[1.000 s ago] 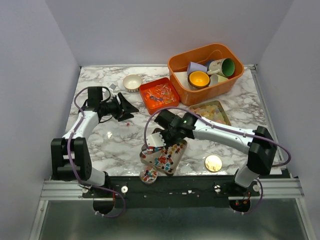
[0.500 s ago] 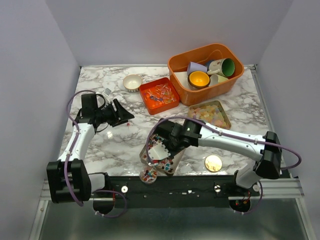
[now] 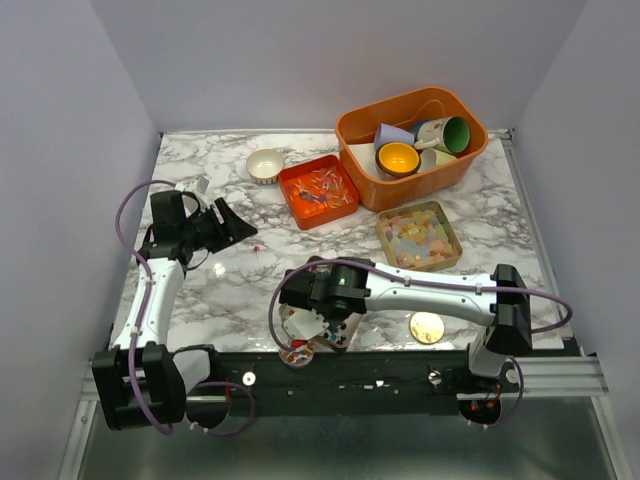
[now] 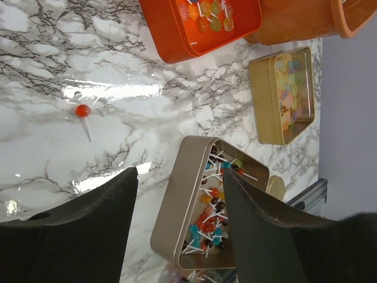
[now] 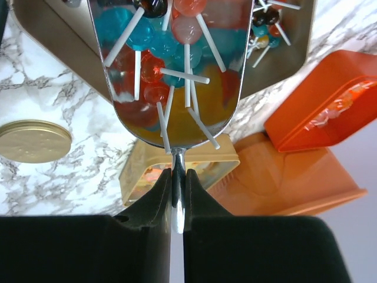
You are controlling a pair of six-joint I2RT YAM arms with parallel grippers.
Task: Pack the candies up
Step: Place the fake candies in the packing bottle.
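Observation:
My right gripper (image 5: 178, 177) is shut on the thin metal handle of a scoop (image 5: 177, 71) heaped with red, blue and yellow lollipop candies (image 5: 154, 76) on white sticks. In the top view the gripper (image 3: 320, 305) holds the scoop (image 3: 298, 322) over the near end of a gold tin (image 3: 345, 328) of the same lollipops, just above a small round jar (image 3: 297, 351). My left gripper (image 3: 228, 222) is open and empty at the table's left, seen wide open in its wrist view (image 4: 179, 174). One red lollipop (image 4: 82, 110) lies loose on the marble.
A gold round lid (image 3: 427, 326) lies right of the tin. A gold tin of pastel gummies (image 3: 418, 236), an orange tray of lollipops, an orange bin of cups (image 3: 410, 135) and a small white bowl (image 3: 266, 164) stand behind.
My right gripper has carried the loaded scoop from the tin's far end toward the near edge, over the round jar. My left arm has drawn back to the left, still open.

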